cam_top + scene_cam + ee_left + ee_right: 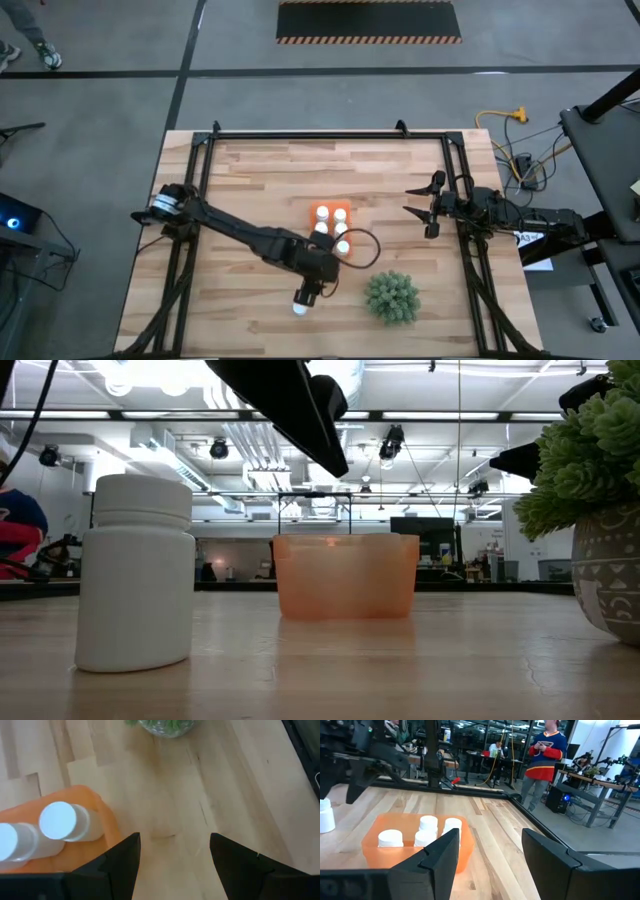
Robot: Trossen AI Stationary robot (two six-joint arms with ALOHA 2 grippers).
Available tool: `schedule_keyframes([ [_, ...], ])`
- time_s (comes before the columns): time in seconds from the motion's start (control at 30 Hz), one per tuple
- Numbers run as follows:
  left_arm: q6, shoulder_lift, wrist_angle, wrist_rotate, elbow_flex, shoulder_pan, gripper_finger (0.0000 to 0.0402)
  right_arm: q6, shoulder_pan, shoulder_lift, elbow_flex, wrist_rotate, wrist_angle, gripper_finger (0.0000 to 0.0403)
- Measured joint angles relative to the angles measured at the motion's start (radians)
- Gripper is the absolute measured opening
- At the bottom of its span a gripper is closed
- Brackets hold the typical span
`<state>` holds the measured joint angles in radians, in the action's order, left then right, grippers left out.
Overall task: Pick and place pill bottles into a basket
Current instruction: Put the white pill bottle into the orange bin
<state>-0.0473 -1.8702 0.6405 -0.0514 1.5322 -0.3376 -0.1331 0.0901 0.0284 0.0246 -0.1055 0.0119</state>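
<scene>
The orange basket [315, 210] stands at the table's middle and holds several white pill bottles [340, 230]; it also shows in the low view [347, 575] and the right wrist view [370, 845]. One more white bottle [300, 308] stands upright on its base near the table's near edge, left of the basket in the low view [135, 572]. My left gripper [340, 268] is open and empty above bare wood, just off the basket's near side; its open fingers show in the left wrist view [175, 845]. My right gripper [410, 200] is open and empty by the table's right edge, facing the basket [490, 845].
A green spiky plant in a patterned pot [392, 297] stands near the table's near right, ahead of my left gripper [165, 725] and at the low view's right [590, 510]. A black frame [330, 135] runs around the table. A person [547, 750] stands beyond the table.
</scene>
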Motion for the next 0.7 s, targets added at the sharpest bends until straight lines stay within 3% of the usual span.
schedule_keyframes([
  [0.5, -0.046, -0.001, -0.057, -0.041, -0.001, -0.119, 0.0221, -0.001, 0.0, 0.0, 0.0, 0.0, 0.0, 0.0206],
  [0.7, -0.078, -0.001, -0.083, -0.131, -0.028, -0.171, 0.0221, 0.001, 0.0, 0.0, 0.0, 0.0, 0.0, 0.0206],
])
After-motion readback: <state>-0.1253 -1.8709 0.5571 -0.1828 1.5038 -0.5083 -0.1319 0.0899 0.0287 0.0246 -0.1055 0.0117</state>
